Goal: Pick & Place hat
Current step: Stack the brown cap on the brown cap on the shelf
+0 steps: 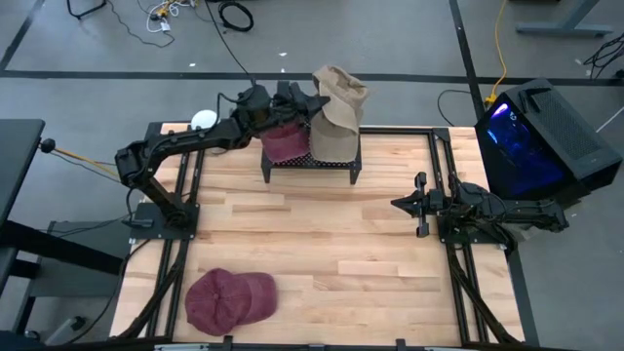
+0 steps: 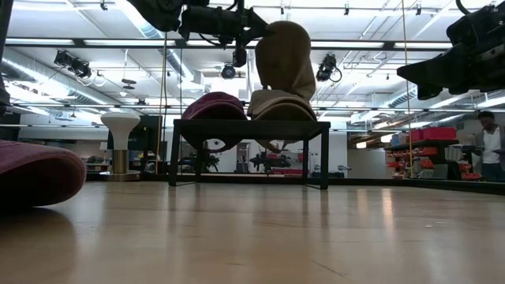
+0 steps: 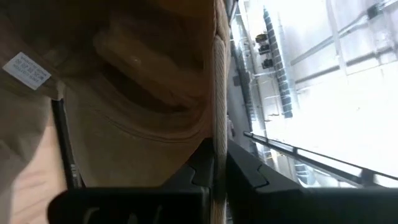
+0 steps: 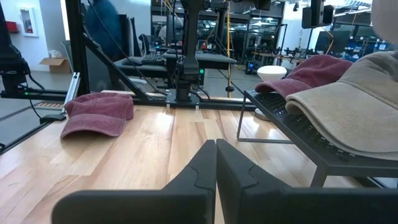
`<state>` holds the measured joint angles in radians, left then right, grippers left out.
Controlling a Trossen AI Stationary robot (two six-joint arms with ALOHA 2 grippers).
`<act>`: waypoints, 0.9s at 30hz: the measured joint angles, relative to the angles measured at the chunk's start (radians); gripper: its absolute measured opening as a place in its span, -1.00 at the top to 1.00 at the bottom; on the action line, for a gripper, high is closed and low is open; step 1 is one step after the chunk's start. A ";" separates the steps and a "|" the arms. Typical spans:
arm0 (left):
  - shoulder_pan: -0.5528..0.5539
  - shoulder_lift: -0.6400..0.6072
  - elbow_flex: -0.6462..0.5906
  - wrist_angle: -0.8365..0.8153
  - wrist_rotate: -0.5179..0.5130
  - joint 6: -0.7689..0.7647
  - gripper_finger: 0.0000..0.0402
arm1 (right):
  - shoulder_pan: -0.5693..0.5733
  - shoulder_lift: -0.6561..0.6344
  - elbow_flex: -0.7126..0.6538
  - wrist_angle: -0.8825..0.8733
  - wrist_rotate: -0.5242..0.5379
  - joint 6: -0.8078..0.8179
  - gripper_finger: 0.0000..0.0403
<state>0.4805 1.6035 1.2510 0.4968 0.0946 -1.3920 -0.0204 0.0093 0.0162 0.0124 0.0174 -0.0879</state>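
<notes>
A tan hat [image 1: 337,93] is pinched by the left gripper [image 1: 310,102] above the rack [image 1: 310,163] at upper centre, still unplaced, while the right gripper [image 1: 398,203] is kept closed and empty at right.

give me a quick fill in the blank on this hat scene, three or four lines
1. The left gripper is shut on the brim of the ____-coloured hat lifted above the black rack.
2. The right gripper waits shut over the table, holding ____.
3. A maroon hat lies on the table's near-____ corner, seen from above.
4. Of the two hats resting on the rack, the tan hat on the rack lies to the ____ of the maroon hat on the rack, seen from above.

Missing words: tan; nothing; left; right
</notes>
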 joint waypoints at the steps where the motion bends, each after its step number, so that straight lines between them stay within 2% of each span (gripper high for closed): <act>1: 0.000 0.000 0.000 -0.003 -0.002 0.007 0.88 | 0.000 0.000 0.000 0.000 0.000 0.000 0.95; 11: 0.000 0.000 0.000 -0.009 0.009 0.009 0.81 | 0.000 0.000 0.000 0.000 0.000 0.000 0.95; 27: -0.008 0.000 0.000 -0.175 0.006 0.013 0.75 | 0.000 0.000 0.000 0.000 0.000 0.000 0.95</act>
<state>0.4725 1.6035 1.2510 0.3214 0.1005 -1.3792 -0.0208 0.0090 0.0162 0.0124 0.0174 -0.0879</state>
